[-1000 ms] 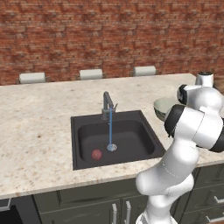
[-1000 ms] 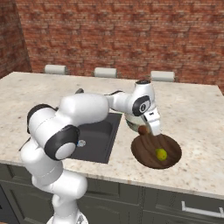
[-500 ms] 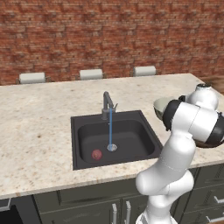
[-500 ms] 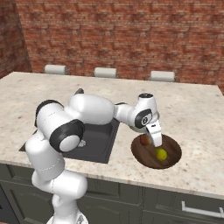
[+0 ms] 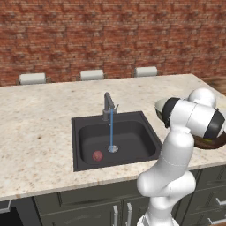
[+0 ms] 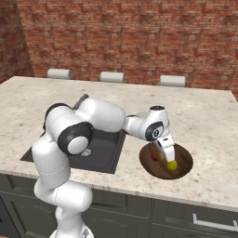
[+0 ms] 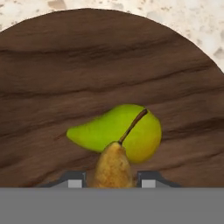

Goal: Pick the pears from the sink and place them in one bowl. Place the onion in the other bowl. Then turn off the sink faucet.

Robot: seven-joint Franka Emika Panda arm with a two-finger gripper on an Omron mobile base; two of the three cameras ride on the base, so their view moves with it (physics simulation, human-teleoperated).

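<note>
Holding the brownish pear pinched in the claw just above the wooden bowl, where the yellow-green pear already lies. Outstanding: release this pear, move the onion from the sink, shut the running faucet.

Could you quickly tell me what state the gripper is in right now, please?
Gripper: shut on the brownish pear, held over the wooden bowl beside the yellow-green pear.
</note>
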